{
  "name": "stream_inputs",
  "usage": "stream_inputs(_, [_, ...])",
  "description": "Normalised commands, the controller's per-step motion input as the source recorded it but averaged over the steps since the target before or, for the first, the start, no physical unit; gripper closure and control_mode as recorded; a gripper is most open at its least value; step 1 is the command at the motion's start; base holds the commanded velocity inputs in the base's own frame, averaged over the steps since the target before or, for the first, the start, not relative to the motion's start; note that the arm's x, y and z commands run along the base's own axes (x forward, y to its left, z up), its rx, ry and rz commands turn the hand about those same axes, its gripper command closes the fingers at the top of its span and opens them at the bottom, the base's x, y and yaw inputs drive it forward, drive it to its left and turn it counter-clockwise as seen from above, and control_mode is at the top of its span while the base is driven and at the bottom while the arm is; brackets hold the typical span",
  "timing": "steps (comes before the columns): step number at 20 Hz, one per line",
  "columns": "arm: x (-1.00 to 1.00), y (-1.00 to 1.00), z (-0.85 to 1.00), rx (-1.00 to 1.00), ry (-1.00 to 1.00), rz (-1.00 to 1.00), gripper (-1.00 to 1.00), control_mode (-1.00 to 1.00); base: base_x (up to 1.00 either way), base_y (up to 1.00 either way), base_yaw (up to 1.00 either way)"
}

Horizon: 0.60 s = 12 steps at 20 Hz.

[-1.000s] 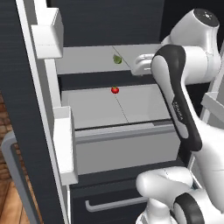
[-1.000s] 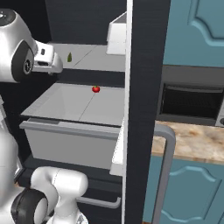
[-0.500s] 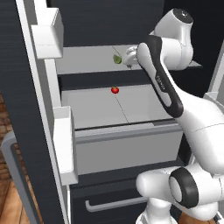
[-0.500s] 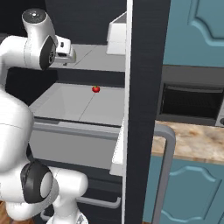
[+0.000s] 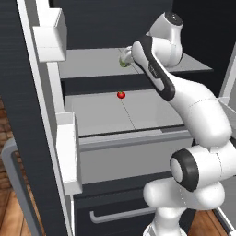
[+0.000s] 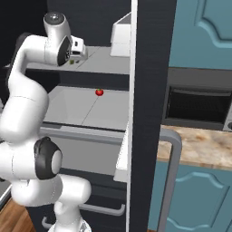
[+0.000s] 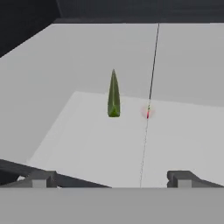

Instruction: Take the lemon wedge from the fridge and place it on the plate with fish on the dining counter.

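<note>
The fridge (image 5: 27,120) stands open, its light grey shelves showing. On its upper shelf (image 5: 87,64) the lemon wedge (image 7: 113,96) stands on end, pointed tip up, a small yellowish-green sliver; it also peeks out beside the hand (image 5: 122,63) (image 6: 71,61). My gripper (image 7: 111,179) is open, level with that shelf, its fingertips (image 7: 41,178) wide apart with nothing between them. The wedge lies a short way ahead of the gripper (image 5: 125,56) (image 6: 76,56), untouched. The plate with fish and the dining counter are out of view.
A small round red fruit (image 5: 121,95) (image 6: 99,92) sits on the lower shelf above a grey drawer (image 5: 129,152). White door bins (image 5: 50,27) hang on the left door. The right door's edge (image 6: 152,90) and a beige marbled worktop (image 6: 199,145) on teal cabinets stand to the right.
The arm has swung up, elbow raised, and the hand has moved left along the upper shelf to the lemon wedge. The jaws have stayed open. The fruits have not moved.
</note>
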Motion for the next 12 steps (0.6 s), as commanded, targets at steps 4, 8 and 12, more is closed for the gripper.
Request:
stream_inputs(4, [0.61, 0.17, -0.12, 0.00, 0.00, 0.00, -1.00, -1.00, 0.00, 0.00, 0.00])
stream_inputs(8, [0.30, 0.16, -0.14, 0.00, 0.00, 0.00, -1.00, -1.00, 0.00, 0.00, 0.00])
stream_inputs(12, [0.35, 0.07, -0.25, 0.00, 0.00, 0.00, -1.00, -1.00, 0.00, 0.00, 0.00])
